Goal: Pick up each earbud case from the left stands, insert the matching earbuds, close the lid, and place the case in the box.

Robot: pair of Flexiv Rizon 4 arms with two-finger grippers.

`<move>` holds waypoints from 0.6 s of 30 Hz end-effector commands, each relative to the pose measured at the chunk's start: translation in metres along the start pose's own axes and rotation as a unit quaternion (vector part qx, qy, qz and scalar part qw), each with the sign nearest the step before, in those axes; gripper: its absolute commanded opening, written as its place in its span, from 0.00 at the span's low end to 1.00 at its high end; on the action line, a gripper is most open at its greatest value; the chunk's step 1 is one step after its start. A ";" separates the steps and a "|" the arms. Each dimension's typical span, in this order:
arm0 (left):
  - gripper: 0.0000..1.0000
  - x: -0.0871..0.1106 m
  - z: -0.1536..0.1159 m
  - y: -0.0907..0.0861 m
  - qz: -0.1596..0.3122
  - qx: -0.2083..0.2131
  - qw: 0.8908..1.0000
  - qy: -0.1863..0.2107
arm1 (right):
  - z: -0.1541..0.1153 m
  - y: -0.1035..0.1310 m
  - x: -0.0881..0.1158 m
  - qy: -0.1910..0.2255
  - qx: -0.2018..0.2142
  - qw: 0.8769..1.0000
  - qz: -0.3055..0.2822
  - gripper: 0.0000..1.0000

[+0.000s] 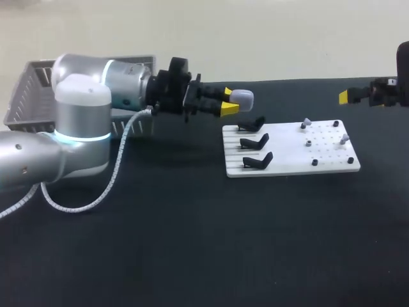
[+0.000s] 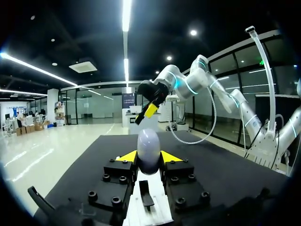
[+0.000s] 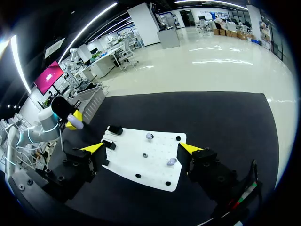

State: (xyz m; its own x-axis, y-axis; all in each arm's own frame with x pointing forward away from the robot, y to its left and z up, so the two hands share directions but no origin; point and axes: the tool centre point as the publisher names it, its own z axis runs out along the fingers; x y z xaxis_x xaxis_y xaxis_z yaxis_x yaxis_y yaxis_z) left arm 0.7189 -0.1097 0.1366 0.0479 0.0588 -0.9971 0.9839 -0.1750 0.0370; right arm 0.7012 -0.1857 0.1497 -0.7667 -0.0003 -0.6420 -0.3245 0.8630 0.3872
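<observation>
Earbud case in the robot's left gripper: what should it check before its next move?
1. Left gripper shut on the earbud case from both sides: ok.
2. Case open for the earbuds: cannot tell.
3. Earbuds lying on the white board: ok.
4. Right gripper open, ready to pick one: ok.
5. Basket has room inside: cannot tell.

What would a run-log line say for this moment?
left pincer: shut on case | right pincer: open | stands: empty | earbuds: on board
</observation>
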 end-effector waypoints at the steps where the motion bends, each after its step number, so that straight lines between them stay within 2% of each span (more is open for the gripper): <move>1: 0.00 -0.003 0.000 -0.016 0.002 -0.054 0.999 -0.001 | 0.000 0.000 0.000 0.000 0.000 1.000 0.000 1.00; 10: 0.00 0.003 0.006 -0.021 -0.005 -0.047 0.999 -0.010 | 0.000 0.000 0.000 0.000 0.000 1.000 0.000 1.00; 18: 0.00 0.003 0.014 -0.022 -0.002 -0.020 1.000 -0.013 | 0.000 0.000 0.000 0.000 0.000 1.000 0.000 1.00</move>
State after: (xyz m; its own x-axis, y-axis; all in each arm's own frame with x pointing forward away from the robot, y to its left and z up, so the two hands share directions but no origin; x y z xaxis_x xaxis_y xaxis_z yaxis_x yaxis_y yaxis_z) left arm 0.6925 -0.1170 0.1322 0.0402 0.0327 -0.9987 0.9913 -0.1271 0.0357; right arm 0.7012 -0.1857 0.1497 -0.7667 -0.0003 -0.6420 -0.3245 0.8630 0.3872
